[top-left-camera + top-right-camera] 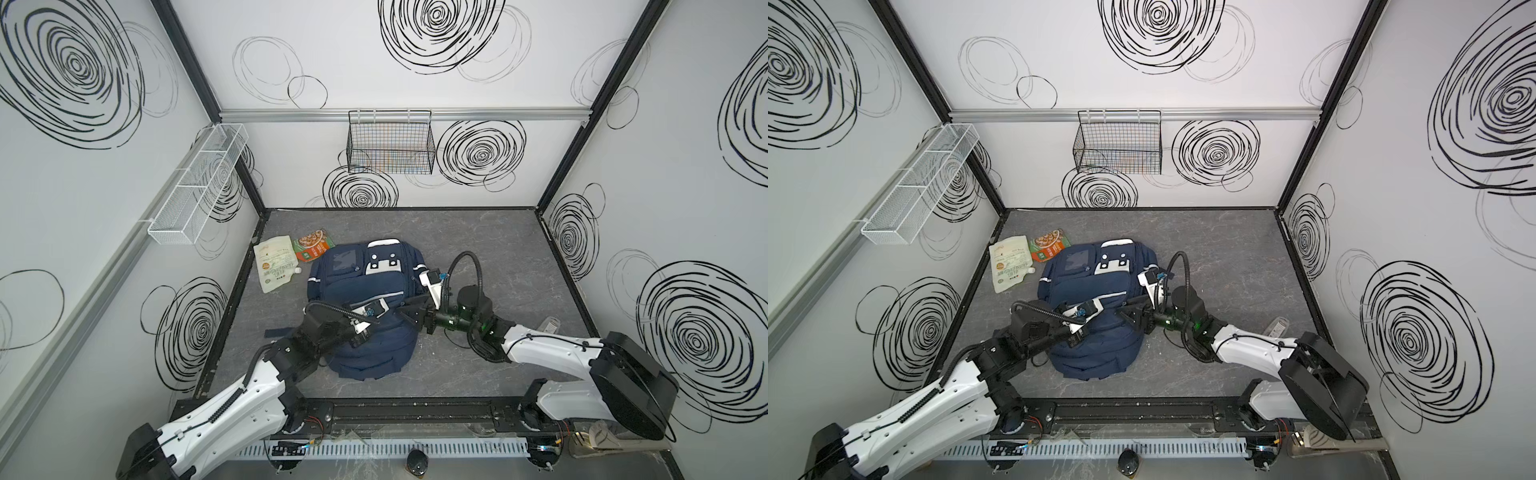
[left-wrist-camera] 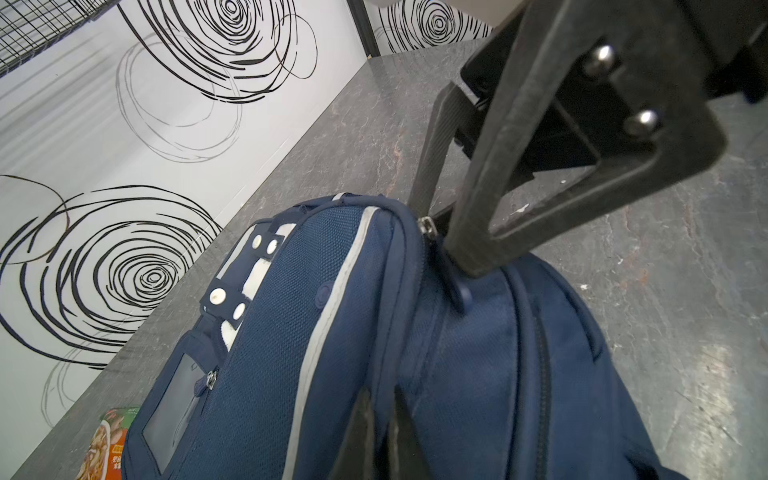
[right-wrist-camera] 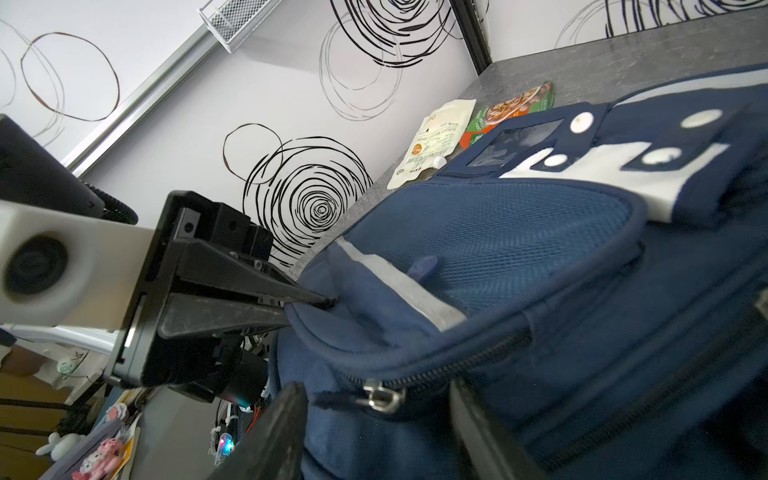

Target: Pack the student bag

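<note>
Student bag (image 1: 365, 291): lies flat in the middle of the grey table (image 1: 498, 257), with its white face patch toward 12 o'clock.
Left claw (image 3: 311, 303): reaches from 7 o'clock and is pinched tight on a fold at the bag's edge.
Right claw (image 3: 374, 419): reaches from 3 o'clock with its fingers apart. A metal zip pull (image 3: 379, 397) sits between them, and they seem not to touch it.
White pouch (image 1: 276, 264): at 10 o'clock from the bag, just beside it.
Food packet (image 1: 313, 245): at 11 o'clock, up against the bag.

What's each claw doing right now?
Left gripper: closed, pinching the student bag.
Right gripper: open, fingers either side of the bag's zipper pull.
</note>
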Robot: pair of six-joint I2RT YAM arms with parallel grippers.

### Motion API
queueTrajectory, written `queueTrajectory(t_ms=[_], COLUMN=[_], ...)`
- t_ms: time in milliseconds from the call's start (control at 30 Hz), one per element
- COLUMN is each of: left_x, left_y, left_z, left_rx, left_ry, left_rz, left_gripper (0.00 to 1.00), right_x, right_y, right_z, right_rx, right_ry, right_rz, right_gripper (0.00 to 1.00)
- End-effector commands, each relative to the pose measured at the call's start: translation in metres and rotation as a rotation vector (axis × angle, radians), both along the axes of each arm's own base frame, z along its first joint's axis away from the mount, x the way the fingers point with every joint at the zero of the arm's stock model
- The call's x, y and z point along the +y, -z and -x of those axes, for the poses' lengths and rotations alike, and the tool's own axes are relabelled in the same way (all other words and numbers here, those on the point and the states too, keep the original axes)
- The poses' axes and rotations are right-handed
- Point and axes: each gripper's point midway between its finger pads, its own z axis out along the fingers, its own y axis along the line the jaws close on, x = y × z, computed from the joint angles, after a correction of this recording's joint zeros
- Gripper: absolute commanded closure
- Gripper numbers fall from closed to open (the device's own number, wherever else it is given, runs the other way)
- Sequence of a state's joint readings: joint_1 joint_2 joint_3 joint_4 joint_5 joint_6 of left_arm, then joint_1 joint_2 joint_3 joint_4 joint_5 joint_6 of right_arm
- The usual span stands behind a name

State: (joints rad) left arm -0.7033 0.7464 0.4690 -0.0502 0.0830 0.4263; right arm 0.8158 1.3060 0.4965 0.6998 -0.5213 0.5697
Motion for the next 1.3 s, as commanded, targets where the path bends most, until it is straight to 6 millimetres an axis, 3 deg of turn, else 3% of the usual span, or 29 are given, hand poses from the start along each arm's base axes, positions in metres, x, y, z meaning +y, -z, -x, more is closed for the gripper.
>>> queueTrajectory(t_ms=[0, 167, 200, 367, 500, 667, 867, 1033, 1200, 1267], left_x=[-0.014, -0.013, -0.012, -0.01, -0.008, -0.01, -0.011, -0.011, -0.013, -0.014], left_y=[-0.05, -0.053, -0.054, -0.056, -0.057, -0.058, -0.061, -0.06, -0.064, -0.068], left_z=[-0.003, -0.003, -0.003, -0.004, -0.007, -0.007, -0.007, -0.008, -0.009, -0.01], left_rx=[-0.128, -0.139, -0.141, -0.148, -0.148, -0.136, -0.134, -0.13, -0.112, -0.106], left_ry=[0.032, 0.025, 0.024, 0.009, -0.014, -0.007, -0.01, -0.014, -0.022, -0.026], left_rz=[0.141, 0.146, 0.147, 0.15, 0.155, 0.166, 0.184, 0.191, 0.219, 0.24], left_gripper=[1.0, 1.0, 1.0, 1.0, 1.0, 1.0, 1.0, 1.0, 1.0, 1.0], right_x=[0.019, 0.015, 0.014, 0.011, 0.006, 0.01, 0.012, 0.01, 0.011, 0.012], right_y=[-0.028, 0.001, 0.003, 0.006, 0.005, 0.002, 0.005, 0.006, 0.007, 0.009], right_z=[0.014, -0.002, -0.003, 0.001, 0.012, 0.028, 0.026, 0.031, 0.035, 0.034], right_rx=[0.005, 0.091, 0.1, 0.109, 0.097, 0.07, 0.069, 0.062, 0.061, 0.063], right_ry=[-0.047, 0.058, 0.067, 0.059, 0.034, -0.031, -0.011, -0.005, -0.008, 0.001], right_rz=[-0.062, 0.009, 0.014, 0.023, 0.019, 0.016, 0.042, 0.039, 0.038, 0.05], right_gripper=[0.41, 0.44, 0.49, 0.7, 0.78, 0.74, 0.75, 0.69, 0.7, 0.74])
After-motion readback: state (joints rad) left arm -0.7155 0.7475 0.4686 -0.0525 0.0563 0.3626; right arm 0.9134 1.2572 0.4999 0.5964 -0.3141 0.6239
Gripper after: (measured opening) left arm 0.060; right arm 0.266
